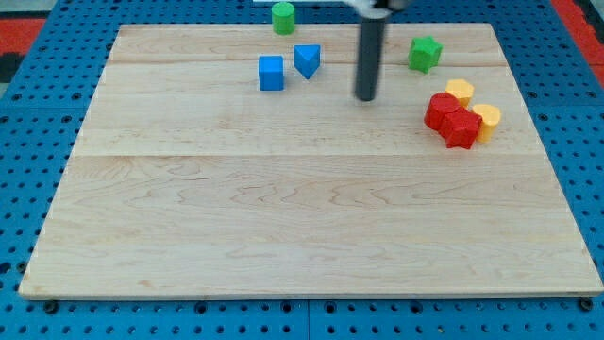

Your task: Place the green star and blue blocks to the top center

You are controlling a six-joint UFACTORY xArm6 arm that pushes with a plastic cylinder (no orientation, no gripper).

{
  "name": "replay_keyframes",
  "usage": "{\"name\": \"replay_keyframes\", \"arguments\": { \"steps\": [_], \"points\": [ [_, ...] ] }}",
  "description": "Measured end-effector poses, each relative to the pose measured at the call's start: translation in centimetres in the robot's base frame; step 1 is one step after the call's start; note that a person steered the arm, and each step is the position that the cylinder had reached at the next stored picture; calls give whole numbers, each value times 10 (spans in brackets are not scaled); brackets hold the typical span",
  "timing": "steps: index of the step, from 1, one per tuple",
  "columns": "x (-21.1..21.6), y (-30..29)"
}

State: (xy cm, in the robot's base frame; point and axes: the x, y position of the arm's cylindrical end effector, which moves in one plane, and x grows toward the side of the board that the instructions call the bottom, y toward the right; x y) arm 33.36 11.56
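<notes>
The green star (425, 53) lies near the view's top, right of centre. A blue cube (271, 73) and a blue triangular block (307, 59) sit side by side at the top, left of centre. My tip (365, 96) is moving fast just over the board between the blue blocks and the green star, a little lower than them. It touches none of them. The star is about 60 px up and to the right of the tip.
A green cylinder (283, 17) stands at the board's top edge above the blue blocks. Two red blocks (450, 115) and two yellow blocks (485, 120) cluster at the view's right. The wooden board (283, 217) lies on a blue pegboard.
</notes>
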Motion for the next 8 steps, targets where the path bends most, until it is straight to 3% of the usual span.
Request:
{"name": "replay_keyframes", "arguments": {
  "steps": [2, 4, 6, 8],
  "points": [
    [-44, 113],
    [-107, 60],
    [-112, -45],
    [-116, 52]
  ]
}}
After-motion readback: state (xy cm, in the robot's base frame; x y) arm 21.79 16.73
